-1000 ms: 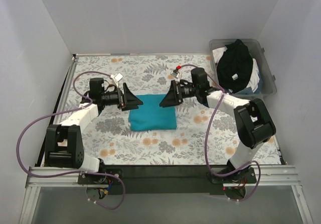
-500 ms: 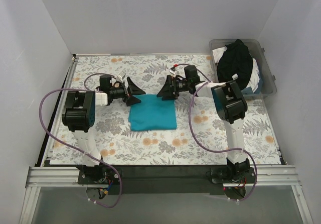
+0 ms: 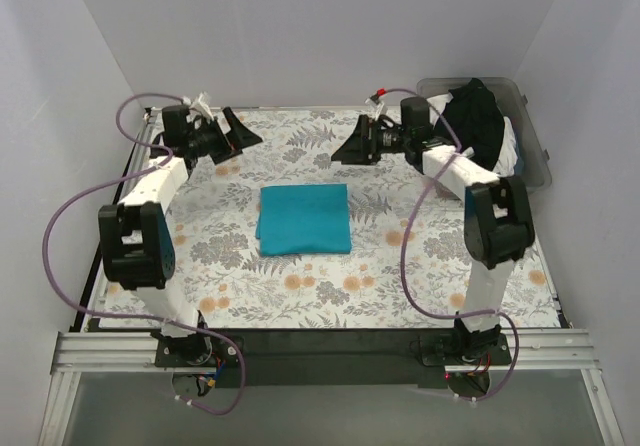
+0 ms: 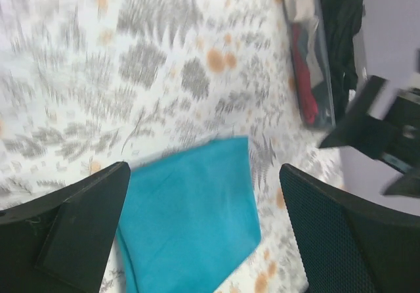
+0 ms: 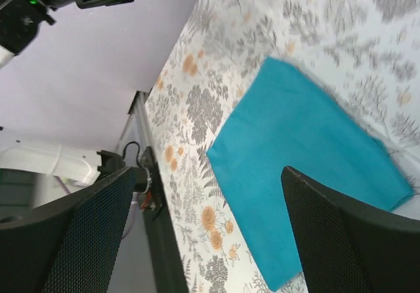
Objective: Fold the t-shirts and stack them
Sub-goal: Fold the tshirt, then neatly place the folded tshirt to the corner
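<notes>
A teal t-shirt (image 3: 304,219), folded into a neat rectangle, lies flat on the floral tablecloth at the table's middle; it also shows in the left wrist view (image 4: 190,214) and the right wrist view (image 5: 302,168). A black t-shirt (image 3: 470,126) with a small white label lies on whitish cloth in the bin at the back right. My left gripper (image 3: 240,131) is open and empty, raised at the back left. My right gripper (image 3: 350,148) is open and empty, raised at the back, right of centre. Both are apart from the teal shirt.
A clear plastic bin (image 3: 535,156) stands at the back right corner, holding the black shirt and other clothes. White walls enclose the table on three sides. The metal rail with the arm bases runs along the near edge.
Both grippers have moved from above the teal shirt's far edge toward the back of the table. The teal shirt stays folded at the centre.
</notes>
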Motion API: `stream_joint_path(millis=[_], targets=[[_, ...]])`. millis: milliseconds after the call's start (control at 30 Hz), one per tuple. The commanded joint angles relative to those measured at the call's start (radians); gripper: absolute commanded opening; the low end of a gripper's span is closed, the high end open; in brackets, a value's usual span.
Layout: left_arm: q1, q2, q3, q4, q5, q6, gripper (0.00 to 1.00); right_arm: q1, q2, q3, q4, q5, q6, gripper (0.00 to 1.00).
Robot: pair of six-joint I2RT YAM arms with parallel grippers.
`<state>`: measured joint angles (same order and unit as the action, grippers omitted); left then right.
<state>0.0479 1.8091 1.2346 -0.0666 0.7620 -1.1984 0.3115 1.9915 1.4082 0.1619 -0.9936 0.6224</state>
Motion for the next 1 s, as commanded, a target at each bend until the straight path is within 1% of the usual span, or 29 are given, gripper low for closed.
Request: stream_joint_path(millis=[0,33,67,100,133,167,233,267,333,367,433,467,533,667,867,967], targets=[[-0.139,-0.235,0.141,-0.277,-0.294,0.23,0.98,-0.025,-0.221,0.052,-0.204,0.093,-0.197,0.98],[-0.185,-0.252,0.152,-0.358,-0.364,0.293,0.98,-0.031,-0.279,0.045,-0.252,0.125,-0.295,0.98],[-0.272,-0.275,0.163,-0.393,-0.492,0.309,0.98,-0.032,-0.305,0.026,-0.334,0.175,-0.338,0.98],[-0.308,-0.287,0.173,-0.422,-0.533,0.309,0.98,-0.035,-0.33,0.012,-0.372,0.2,-0.38,0.98],[-0.334,-0.3,0.167,-0.449,-0.558,0.28,0.98,-0.038,-0.379,0.0,-0.44,0.229,-0.454,0.98],[-0.379,-0.319,0.154,-0.455,-0.578,0.266,0.98,-0.038,-0.402,-0.015,-0.468,0.283,-0.489,0.98],[-0.433,-0.332,0.118,-0.469,-0.666,0.247,0.98,-0.041,-0.471,-0.063,-0.54,0.329,-0.576,0.98],[-0.488,-0.346,0.097,-0.467,-0.693,0.228,0.98,-0.041,-0.493,-0.086,-0.554,0.372,-0.596,0.98],[-0.548,-0.35,0.023,-0.466,-0.748,0.206,0.98,-0.049,-0.561,-0.167,-0.576,0.401,-0.619,0.98],[-0.612,-0.341,0.005,-0.469,-0.785,0.192,0.98,-0.055,-0.582,-0.19,-0.578,0.423,-0.647,0.98],[-0.672,-0.327,-0.046,-0.469,-0.835,0.171,0.98,-0.072,-0.629,-0.264,-0.576,0.444,-0.671,0.98],[-0.724,-0.308,-0.058,-0.467,-0.861,0.158,0.98,-0.081,-0.643,-0.281,-0.575,0.458,-0.679,0.98],[-0.753,-0.28,-0.07,-0.472,-0.906,0.109,0.98,-0.112,-0.671,-0.31,-0.572,0.475,-0.693,0.98],[-0.757,-0.167,-0.044,-0.509,-0.969,0.028,0.98,-0.146,-0.674,-0.321,-0.575,0.471,-0.694,0.98],[-0.757,-0.03,0.014,-0.535,-0.974,-0.021,0.98,-0.15,-0.652,-0.311,-0.575,0.455,-0.693,0.98],[-0.74,-0.005,0.014,-0.532,-0.969,-0.027,0.98,-0.152,-0.654,-0.314,-0.575,0.455,-0.693,0.98]])
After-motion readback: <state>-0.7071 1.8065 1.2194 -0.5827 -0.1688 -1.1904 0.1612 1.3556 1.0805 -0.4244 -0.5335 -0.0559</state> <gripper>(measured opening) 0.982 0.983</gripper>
